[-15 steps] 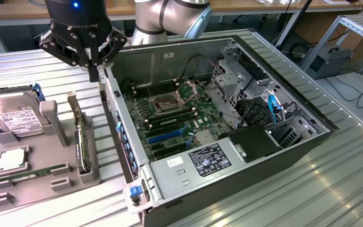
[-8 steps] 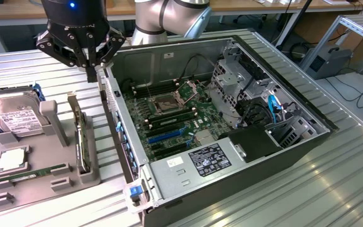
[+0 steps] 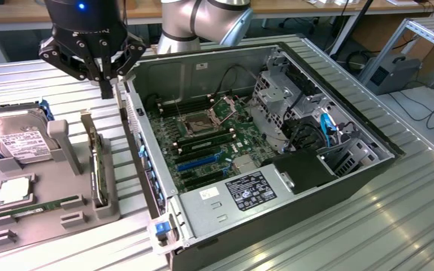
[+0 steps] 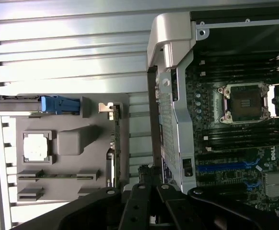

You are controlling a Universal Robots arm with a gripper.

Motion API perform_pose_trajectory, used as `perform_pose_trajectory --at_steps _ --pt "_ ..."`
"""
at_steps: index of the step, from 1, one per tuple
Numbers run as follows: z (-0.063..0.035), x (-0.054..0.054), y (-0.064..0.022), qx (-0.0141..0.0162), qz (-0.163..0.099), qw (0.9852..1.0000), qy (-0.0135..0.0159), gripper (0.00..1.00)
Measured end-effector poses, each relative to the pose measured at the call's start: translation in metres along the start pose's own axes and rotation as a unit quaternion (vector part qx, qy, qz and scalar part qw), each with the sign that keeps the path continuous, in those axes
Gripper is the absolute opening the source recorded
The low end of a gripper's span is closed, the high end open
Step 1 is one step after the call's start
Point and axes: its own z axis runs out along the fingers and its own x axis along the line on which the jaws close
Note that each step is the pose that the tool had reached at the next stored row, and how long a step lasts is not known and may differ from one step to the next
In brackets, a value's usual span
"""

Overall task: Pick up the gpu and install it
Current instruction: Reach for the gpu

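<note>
While the gripper (image 3: 107, 90) hangs above the table (image 3: 29, 84), its fingers are pressed together with nothing between them. The pick, so judged, has not begun.

**Location of the gpu**
- The gpu (image 3: 94, 169) stands on edge in the grey holder (image 3: 51, 226), in the slot on the side nearest the case (image 3: 187, 70).
- It is upright, with one long edge down in the slot and the other free and facing up.
- A hard drive (image 3: 17, 141) stands in the same holder on the far side from the case, well apart from the card.

**Governing relation**
- In the exterior view the gpu's long axis runs from the back of the scene toward the front, about parallel to the near wall of the case.
- The fingertips sit beyond the card's far end and above it. The gpu therefore lies below them, toward the front of that view and slightly toward the exterior view's left.
- In the wrist view the gripper (image 4: 149, 179) is over the strip of table (image 4: 72, 48) between holder (image 4: 67, 143) and case (image 4: 170, 33). The gpu (image 4: 114, 143) is just beside that strip, on the holder side, seen edge-on as a thin line.
- The card's long axis there runs square to the line on which the fingers meet. The jaws thus appear turned to take it across its thin faces.

**Target area**
- The case lies open, with the motherboard (image 3: 202, 130) exposed and its blue slots (image 3: 198, 164) unoccupied.
</note>
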Motion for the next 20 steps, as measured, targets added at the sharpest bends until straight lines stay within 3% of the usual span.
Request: perform_pose_trajectory --at_steps 20 --pt "-0.0002 0.012 -0.0009 0.0 0.0 1.0 0.0 0.11"
